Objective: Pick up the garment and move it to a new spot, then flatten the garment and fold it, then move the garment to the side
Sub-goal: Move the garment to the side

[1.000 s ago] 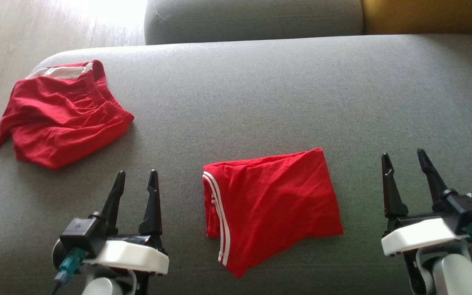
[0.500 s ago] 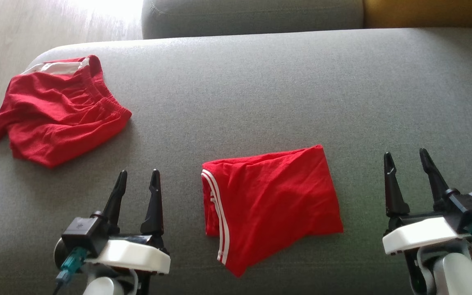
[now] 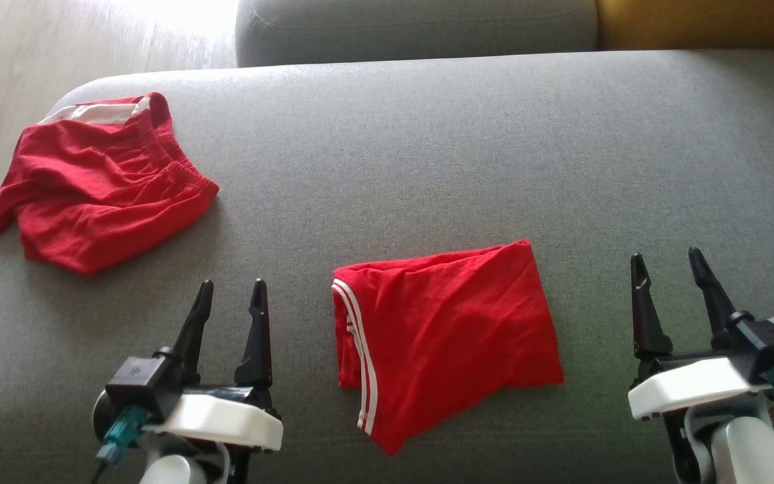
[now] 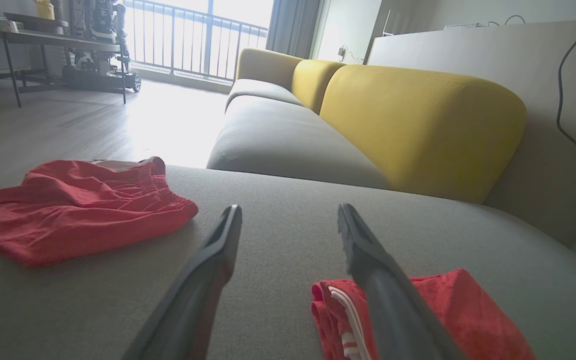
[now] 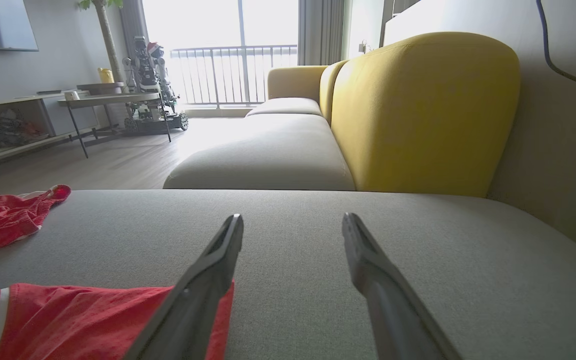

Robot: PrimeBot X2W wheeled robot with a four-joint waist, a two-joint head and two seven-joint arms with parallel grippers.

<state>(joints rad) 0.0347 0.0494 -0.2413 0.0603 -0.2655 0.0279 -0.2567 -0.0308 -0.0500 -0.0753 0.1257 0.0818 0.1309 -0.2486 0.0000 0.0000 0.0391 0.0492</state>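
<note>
So the folded red garment (image 3: 447,336) is lying flat on the grey sofa cushion (image 3: 427,154), right between the robot's two arms, with its white-striped edge toward the robot's left. The left end effector (image 3: 232,286) and right end effector (image 3: 666,255) sit either side of it, fingers spread wide, gripping nothing and clear of the cloth. The flatten-and-fold part looks done, so what's probably left is shifting it off to the side. There's also a crumpled red garment (image 3: 98,188) well away at the cushion's far left corner, one end drooping over the edge. Hard to say if that one's finished or next in line. How many layers the fold has is hidden, and in the left wrist view a finger covers part of it.
</note>
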